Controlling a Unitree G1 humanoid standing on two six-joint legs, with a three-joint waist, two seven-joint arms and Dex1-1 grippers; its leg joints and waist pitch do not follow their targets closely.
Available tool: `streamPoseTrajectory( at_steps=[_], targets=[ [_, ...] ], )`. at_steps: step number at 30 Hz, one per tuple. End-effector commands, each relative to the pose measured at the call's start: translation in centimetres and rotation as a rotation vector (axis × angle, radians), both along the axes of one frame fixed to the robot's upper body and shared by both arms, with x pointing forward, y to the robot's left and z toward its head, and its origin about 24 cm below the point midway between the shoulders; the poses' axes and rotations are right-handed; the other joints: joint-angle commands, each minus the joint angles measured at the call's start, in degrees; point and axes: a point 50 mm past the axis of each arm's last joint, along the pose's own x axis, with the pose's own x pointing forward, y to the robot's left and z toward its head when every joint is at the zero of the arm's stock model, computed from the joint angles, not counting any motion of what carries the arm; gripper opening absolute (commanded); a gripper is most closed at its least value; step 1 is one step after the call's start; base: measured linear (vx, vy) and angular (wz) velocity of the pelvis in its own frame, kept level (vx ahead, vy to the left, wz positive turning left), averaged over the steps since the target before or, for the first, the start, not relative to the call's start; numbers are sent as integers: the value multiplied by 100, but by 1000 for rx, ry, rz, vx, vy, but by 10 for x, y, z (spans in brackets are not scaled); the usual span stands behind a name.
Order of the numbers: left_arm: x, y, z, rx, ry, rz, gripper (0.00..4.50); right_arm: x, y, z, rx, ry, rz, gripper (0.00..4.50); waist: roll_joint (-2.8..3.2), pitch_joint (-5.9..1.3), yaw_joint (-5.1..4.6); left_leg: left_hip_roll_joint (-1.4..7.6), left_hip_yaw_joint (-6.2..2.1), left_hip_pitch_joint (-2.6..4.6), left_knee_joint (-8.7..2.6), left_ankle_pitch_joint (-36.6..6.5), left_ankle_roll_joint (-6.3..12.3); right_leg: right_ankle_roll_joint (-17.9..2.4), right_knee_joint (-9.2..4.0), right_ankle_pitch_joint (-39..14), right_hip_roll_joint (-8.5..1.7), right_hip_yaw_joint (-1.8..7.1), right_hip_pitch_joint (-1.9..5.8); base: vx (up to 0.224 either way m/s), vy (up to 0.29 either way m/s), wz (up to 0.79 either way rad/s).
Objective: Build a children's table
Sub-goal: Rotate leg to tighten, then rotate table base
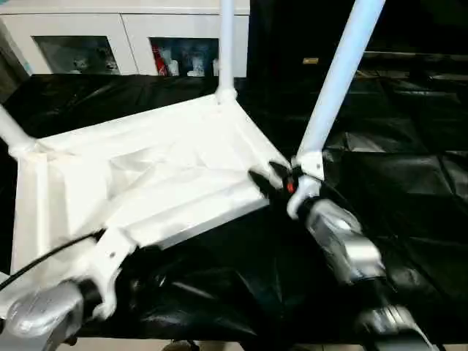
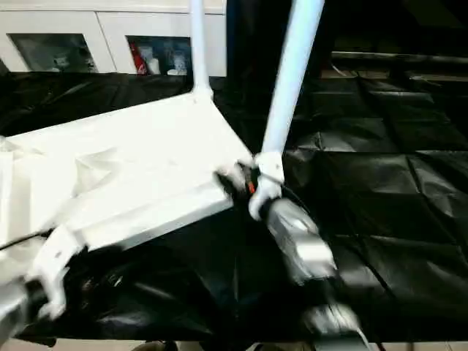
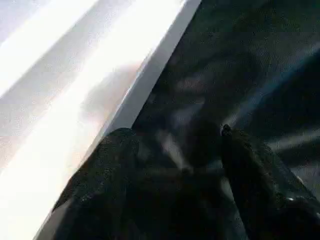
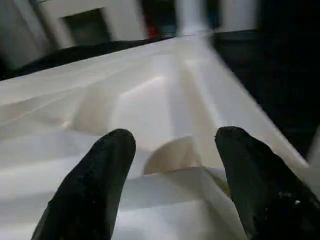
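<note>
Right wrist view showed the right gripper spread wide over the upturned tabletop, while the left gripper gaped empty beside its edge.

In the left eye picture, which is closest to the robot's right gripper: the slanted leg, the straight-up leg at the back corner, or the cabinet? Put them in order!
From the right gripper:
1. Slanted leg, right beside it, at the tabletop's near right corner.
2. Upright leg, at the back corner.
3. Cabinet, farthest, behind the table, along the back.
</note>
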Motion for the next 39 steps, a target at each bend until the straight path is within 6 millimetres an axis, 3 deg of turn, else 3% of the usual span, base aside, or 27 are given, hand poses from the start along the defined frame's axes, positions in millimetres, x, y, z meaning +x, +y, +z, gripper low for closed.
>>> streamPoseTrajectory(
  at_steps=[1,6,7,11,14,15,19,24,26,28,31,34,35,37,39],
  targets=[
    [0,9,1,62,-22,64,341,8,-27,-3,8,24,-180,302,60,-232,-38,161,-60,178,-450,-1646,31,-1065,-387,-1131,-183,247,149,0,0,0],
    [0,12,-3,78,-57,115,382,22,-56,8,-10,-1,-321,302,43,-229,8,152,-63,201,-451,-1861,-93,-960,-396,-1370,-187,242,143,0,0,0],
    [1,13,-2,79,-67,126,386,23,-61,10,-18,-7,-338,302,43,-226,45,150,-33,244,-424,-1861,-92,-940,-407,-1310,-171,261,102,0,0,0],
    [2,15,-2,73,-96,156,425,28,-76,15,-38,-23,-382,302,24,-265,60,141,-52,160,-405,-1543,-13,-950,-353,-1037,-181,236,182,0,0,0],
    [1,22,-3,40,-172,214,431,30,-102,25,-96,-50,-428,302,15,-304,54,113,-52,123,-358,-1262,116,-1078,-312,-733,-183,213,229,0,0,0],
    [1,23,-3,38,-181,220,440,31,-104,26,-102,-53,-431,302,13,-308,70,114,-31,146,-331,-1207,177,-1138,-319,-635,-173,219,212,0,0,0],
    [4,26,9,-56,-347,299,440,29,-109,27,-130,-79,-383,302,-2,-348,73,114,-32,81,-272,-831,435,-1307,-249,-115,-174,198,281,0,0,0],
    [7,28,18,-106,-450,342,440,20,-92,20,-97,-138,-240,302,-13,-337,36,147,-40,77,-271,-955,643,-1344,-271,-403,-183,190,270,0,0,0],
    [10,31,18,-119,-474,363,440,9,-81,16,-120,-186,-119,302,0,-333,40,157,-37,92,-271,-1065,609,-1295,-297,-597,-173,193,254,0,0,0],
    [14,33,20,-130,-494,375,440,3,-81,15,-121,-204,-103,302,7,-349,56,164,-43,109,-283,-1093,548,-1231,-302,-671,-173,203,250,0,0,0],
    [25,34,24,-150,-527,389,440,-8,-86,13,-101,-209,-98,302,42,-334,63,172,-57,128,-309,-1330,387,-1254,-311,-864,-168,212,232,0,0,0],
    [31,37,23,-123,-527,422,440,-15,-91,8,-127,-203,-104,302,34,-316,59,159,-70,129,-333,-1659,182,-1116,-336,-1172,-176,218,235,0,0,0],
    [33,39,22,-115,-528,446,440,-19,-96,6,-131,-198,-118,302,59,-323,50,156,-78,130,-332,-1714,146,-1101,-334,-1252,-189,219,243,0,0,0],
    [34,42,20,-110,-528,479,440,-25,-101,4,-130,-190,-139,302,31,-303,40,134,-82,150,-347,-1981,69,-916,-400,-1678,-192,228,239,0,0,0],
    [36,46,19,-121,-533,516,440,-34,-106,-1,-124,-169,-150,302,29,-328,53,134,-88,154,-340,-1903,65,-873,-407,-1643,-193,238,240,0,0,0]
  ],
)
